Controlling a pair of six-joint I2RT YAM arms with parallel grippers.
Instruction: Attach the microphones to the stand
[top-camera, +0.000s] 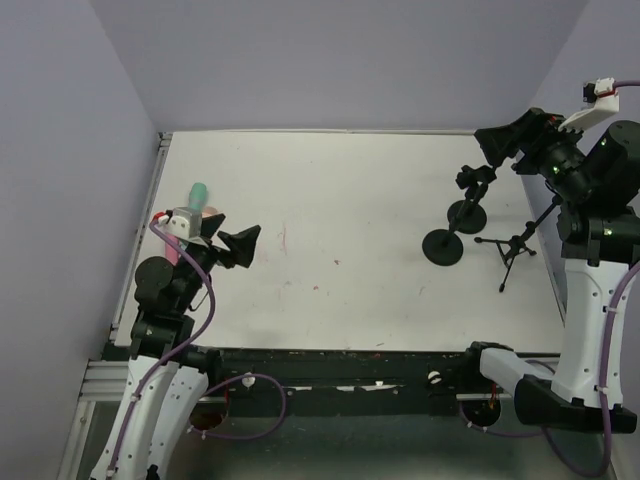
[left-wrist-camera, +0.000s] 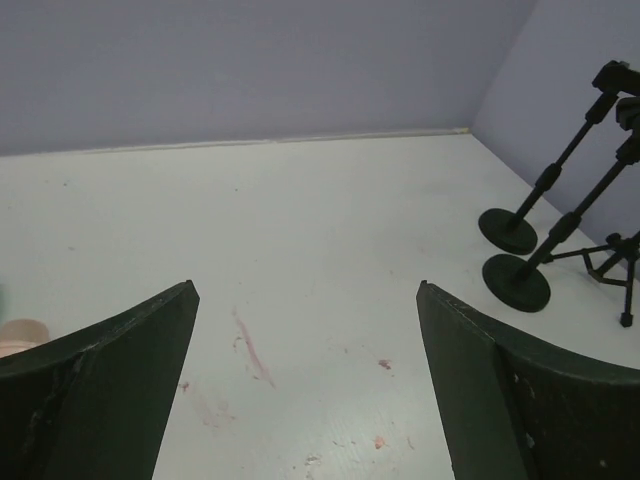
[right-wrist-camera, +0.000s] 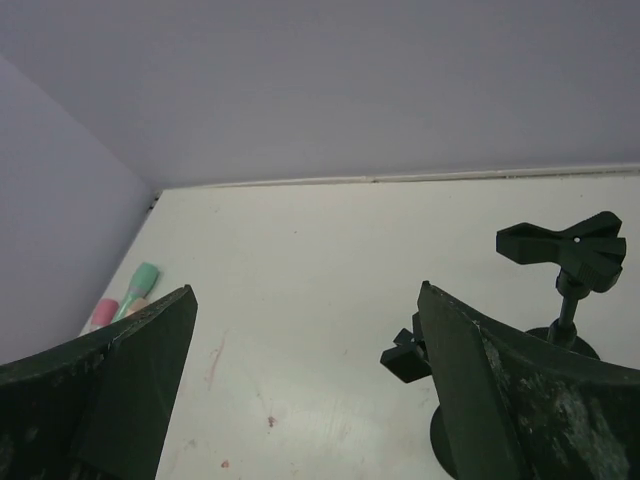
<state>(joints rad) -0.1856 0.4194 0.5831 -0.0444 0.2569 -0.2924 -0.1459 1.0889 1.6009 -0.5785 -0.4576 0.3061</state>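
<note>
Left gripper (left-wrist-camera: 305, 290): black fingers spread wide, nothing between them, touching nothing. It hung over the left side of the white table (top-camera: 360, 190).

Right gripper (right-wrist-camera: 305, 290): also spread wide and empty, raised at the far right above the stands.

The mint green plastic microphone (right-wrist-camera: 140, 287) lay flat near the table's left edge, with the pink plastic microphone (right-wrist-camera: 103, 313) just beside it. The peach-tan plastic microphone (left-wrist-camera: 20, 335) was mostly cut off at the left wrist view's edge.

All three lay well apart from the nearer black round-base stand (top-camera: 443, 246), the farther black round-base stand (top-camera: 467, 213) and the black tripod stand (top-camera: 513, 248), which were grouped at the right.
</note>
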